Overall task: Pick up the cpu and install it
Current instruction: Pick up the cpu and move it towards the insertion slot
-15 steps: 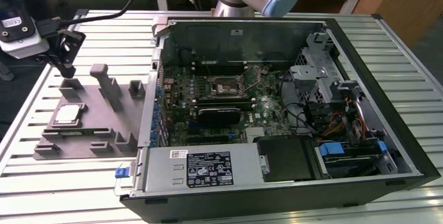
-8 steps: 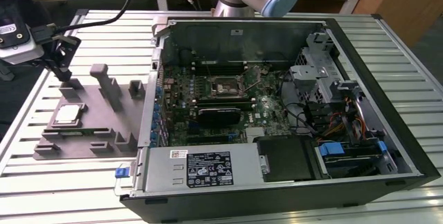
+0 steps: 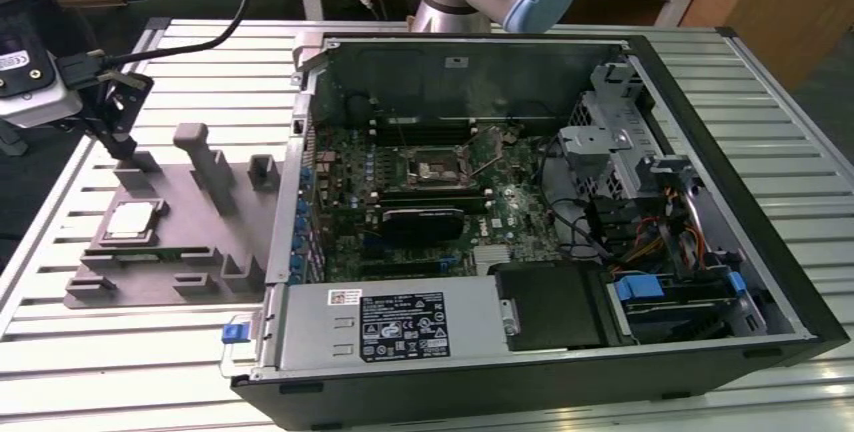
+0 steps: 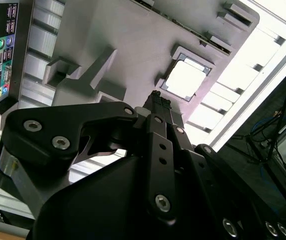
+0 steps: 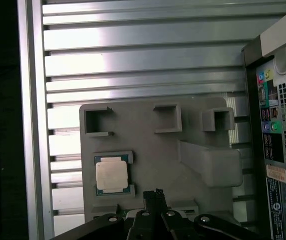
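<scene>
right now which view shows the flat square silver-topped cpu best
The first wrist view: it looks straight down on the cpu, whole in a pocket of the grey plastic tray. The second wrist view shows the cpu slanted, glaring white; the exterior view shows the cpu obliquely.

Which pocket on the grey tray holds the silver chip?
The framed square pocket around the cpu; the three open-sided pockets across the tray are empty.

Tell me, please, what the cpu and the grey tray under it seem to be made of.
The cpu: likely metal on top, pale silver with a dull sheen, inside a thin darker rim. The grey tray: probably plastic, matte and evenly grey, with moulded blocky pockets, though the look leaves it open.
</scene>
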{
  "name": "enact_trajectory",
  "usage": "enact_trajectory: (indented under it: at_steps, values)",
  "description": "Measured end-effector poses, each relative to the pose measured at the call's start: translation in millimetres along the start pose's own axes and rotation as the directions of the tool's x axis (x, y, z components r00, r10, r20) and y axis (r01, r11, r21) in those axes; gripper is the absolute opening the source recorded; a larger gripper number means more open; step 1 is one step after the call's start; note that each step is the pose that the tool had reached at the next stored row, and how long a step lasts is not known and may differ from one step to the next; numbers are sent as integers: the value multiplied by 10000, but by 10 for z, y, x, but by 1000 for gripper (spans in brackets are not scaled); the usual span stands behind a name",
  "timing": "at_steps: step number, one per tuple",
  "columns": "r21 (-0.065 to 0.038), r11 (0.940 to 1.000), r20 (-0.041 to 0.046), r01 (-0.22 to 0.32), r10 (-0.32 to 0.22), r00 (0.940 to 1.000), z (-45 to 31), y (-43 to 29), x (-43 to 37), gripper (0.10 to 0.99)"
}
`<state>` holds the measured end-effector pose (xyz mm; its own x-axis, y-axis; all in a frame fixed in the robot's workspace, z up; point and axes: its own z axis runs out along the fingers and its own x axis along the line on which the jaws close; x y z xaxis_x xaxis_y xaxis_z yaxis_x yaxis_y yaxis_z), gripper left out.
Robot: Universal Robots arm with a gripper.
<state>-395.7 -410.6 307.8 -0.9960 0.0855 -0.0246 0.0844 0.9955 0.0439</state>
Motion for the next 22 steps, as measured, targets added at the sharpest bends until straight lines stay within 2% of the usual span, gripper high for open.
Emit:
enact_trajectory:
  at_steps: [10,17,22]
  values:
    - [0,10000,17,0,0,10000,67,-4,11,106]
    - [-1,10000,34,1,-1,10000,165,-11,48,106]
    - [0,10000,45,2,-2,10000,240,-19,102,106]
